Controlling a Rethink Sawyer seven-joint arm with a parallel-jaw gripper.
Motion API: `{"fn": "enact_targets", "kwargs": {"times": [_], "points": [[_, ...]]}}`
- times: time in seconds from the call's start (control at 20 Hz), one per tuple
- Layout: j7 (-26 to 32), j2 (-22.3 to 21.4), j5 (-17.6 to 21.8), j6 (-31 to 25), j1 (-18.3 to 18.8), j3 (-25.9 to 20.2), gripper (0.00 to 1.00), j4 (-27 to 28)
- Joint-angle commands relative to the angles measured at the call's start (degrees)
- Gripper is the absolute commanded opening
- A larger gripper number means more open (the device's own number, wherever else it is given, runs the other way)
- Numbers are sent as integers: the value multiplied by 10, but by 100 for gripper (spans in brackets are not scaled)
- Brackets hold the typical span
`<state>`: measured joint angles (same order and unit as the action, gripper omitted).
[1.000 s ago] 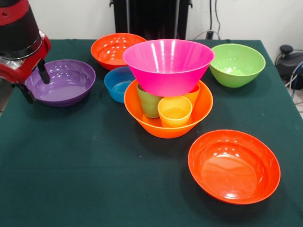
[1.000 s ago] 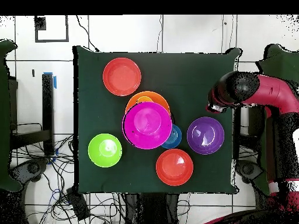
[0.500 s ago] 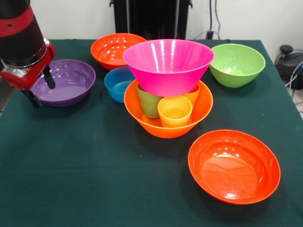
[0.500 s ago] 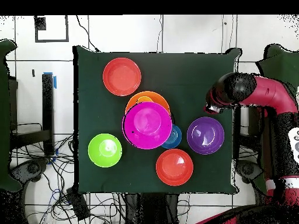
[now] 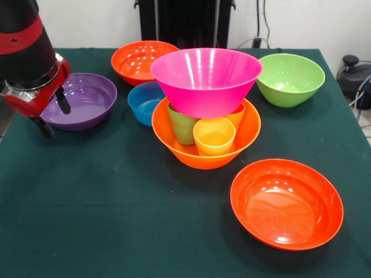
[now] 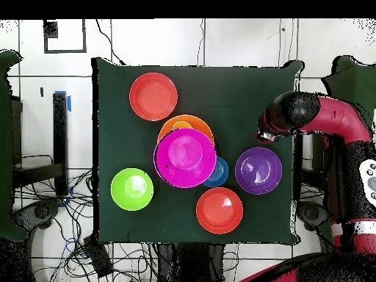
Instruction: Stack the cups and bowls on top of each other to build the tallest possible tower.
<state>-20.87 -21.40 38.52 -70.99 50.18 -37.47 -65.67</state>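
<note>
Tower (image 5: 206, 116) at mid-table: the light orange bowl (image 5: 206, 152) holds the green cup (image 5: 182, 126), the yellow cup (image 5: 214, 136) and the orange cup (image 5: 236, 116), and the pink bowl (image 5: 206, 81) rests on their rims. The blue bowl (image 5: 143, 102) sits just beside the base. The purple bowl (image 5: 77, 99), two red-orange bowls (image 5: 286, 202) (image 5: 139, 59) and the lime bowl (image 5: 289, 79) lie apart on the green table (image 5: 116, 220).

My gripper (image 5: 53, 118) hangs at the purple bowl's front edge, its two fingers (image 5: 62, 102) spread, nothing between them; one stands before the bowl's inner wall, the other outside the rim.

Risks, as I judge them: a glossy, thin rim could slip from a pinch, and a shallow bite would let the bowl tilt and drop. The pink bowl stands only on three small cups, so a bowl set down off-centre, or a brush from my arm in passing, could tip it and scatter the cups. The blue bowl, so close to the base, leaves little room for a clean grasp.

No brand, label or writing is legible on any bowl or cup.
</note>
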Motion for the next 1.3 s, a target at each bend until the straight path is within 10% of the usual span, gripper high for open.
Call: {"fn": "enact_targets", "kwargs": {"times": [0.05, 1.3], "points": [[78, 24, 24, 40, -28, -13, 100, 25], [82, 19, 24, 26, -44, -10, 100, 22]]}}
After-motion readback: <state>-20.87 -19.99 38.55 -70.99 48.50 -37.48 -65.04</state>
